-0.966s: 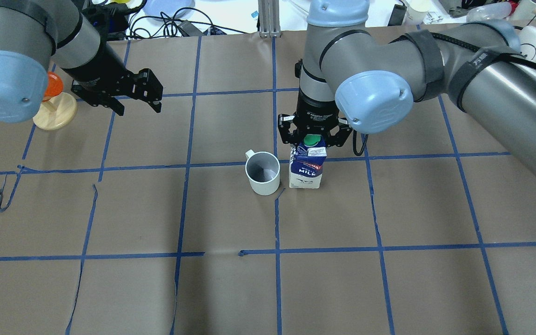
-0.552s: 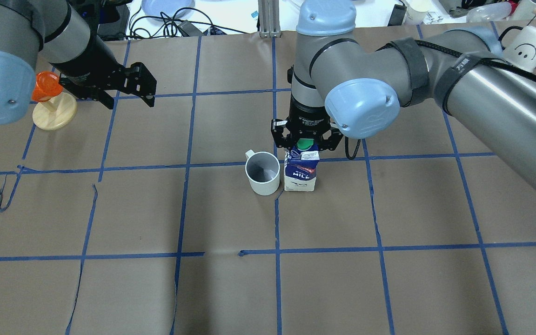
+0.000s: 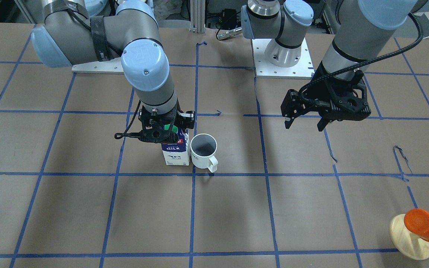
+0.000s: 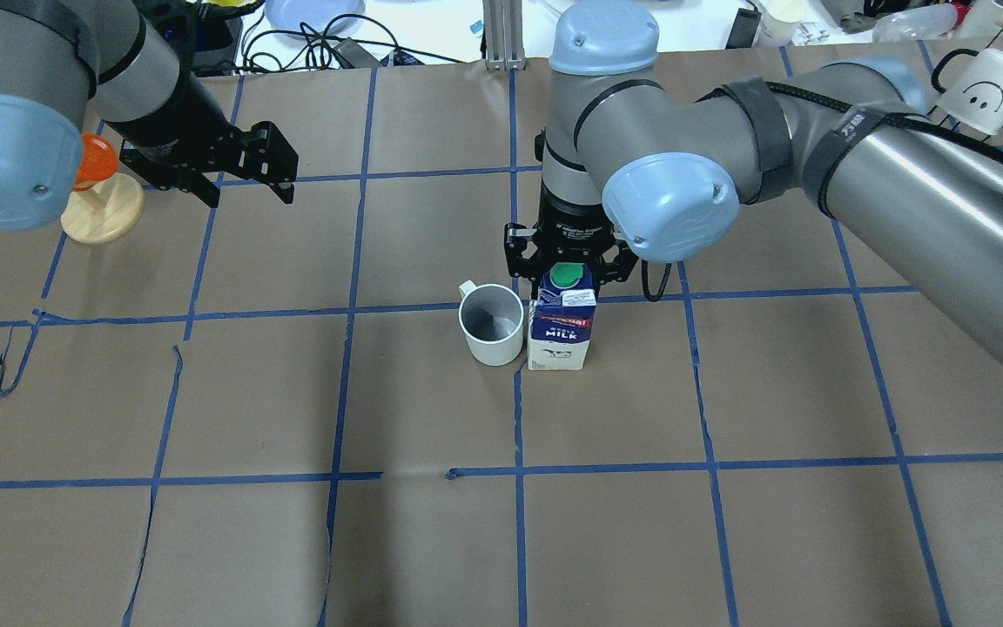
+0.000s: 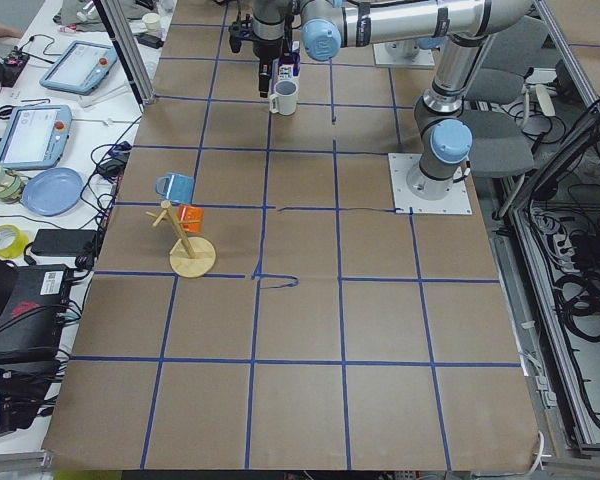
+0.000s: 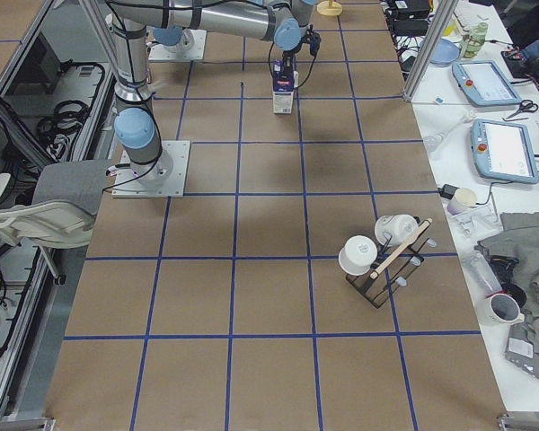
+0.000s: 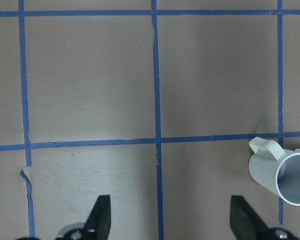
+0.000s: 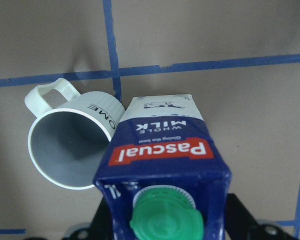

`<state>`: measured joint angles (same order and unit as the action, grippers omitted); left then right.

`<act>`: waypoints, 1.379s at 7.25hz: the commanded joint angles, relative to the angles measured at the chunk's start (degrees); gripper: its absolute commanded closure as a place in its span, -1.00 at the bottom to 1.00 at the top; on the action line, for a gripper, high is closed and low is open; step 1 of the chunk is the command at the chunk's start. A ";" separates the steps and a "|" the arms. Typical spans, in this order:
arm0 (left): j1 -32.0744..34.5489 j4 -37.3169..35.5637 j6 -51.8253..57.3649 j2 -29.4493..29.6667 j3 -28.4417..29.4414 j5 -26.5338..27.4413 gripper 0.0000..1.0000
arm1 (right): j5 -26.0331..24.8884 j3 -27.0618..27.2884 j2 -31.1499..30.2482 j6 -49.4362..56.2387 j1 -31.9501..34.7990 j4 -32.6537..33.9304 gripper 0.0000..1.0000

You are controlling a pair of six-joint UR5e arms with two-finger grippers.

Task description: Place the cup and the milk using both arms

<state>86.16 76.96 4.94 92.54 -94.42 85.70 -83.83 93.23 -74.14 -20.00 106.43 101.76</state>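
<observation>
The white cup (image 4: 491, 324) stands upright near the table's middle, handle toward the far left. It also shows in the front view (image 3: 203, 149), the left wrist view (image 7: 285, 180) and the right wrist view (image 8: 70, 150). The milk (image 4: 561, 326) stands on the table right beside the cup, touching or nearly touching it (image 3: 175, 150) (image 8: 165, 150). My right gripper (image 4: 569, 270) (image 3: 164, 132) comes from above and is opening around the milk's top, its green cap between the fingers. My left gripper (image 4: 245, 187) (image 3: 304, 124) (image 7: 170, 225) is open and empty, well to the cup's left.
An orange cup on a wooden stand (image 4: 101, 200) (image 3: 419, 230) sits at the table's far left. A rack with white mugs (image 6: 386, 256) stands at the right end. Blue tape lines (image 4: 519, 418) grid the brown table cover; some edges curl up.
My right gripper has moved the milk only slightly beside the cup and is now opening. My left gripper has shifted slightly left and back, still open.
</observation>
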 commanded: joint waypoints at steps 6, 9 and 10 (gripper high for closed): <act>-0.03 -0.06 0.07 -0.25 -0.06 0.25 -0.74 | -5.71 -10.32 -3.98 5.27 -4.72 -7.06 -1.00; -0.03 -0.06 0.15 -0.43 -0.24 0.52 -0.74 | -6.61 -12.37 -7.76 19.24 -14.72 -13.24 -1.00; 0.15 0.12 0.07 -0.78 -0.59 0.69 -0.74 | -6.52 -12.20 -9.25 23.12 -18.51 -14.82 -1.00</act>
<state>86.17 76.94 5.08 92.09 -94.74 86.21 -90.28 81.05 -81.63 -2.43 92.73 89.05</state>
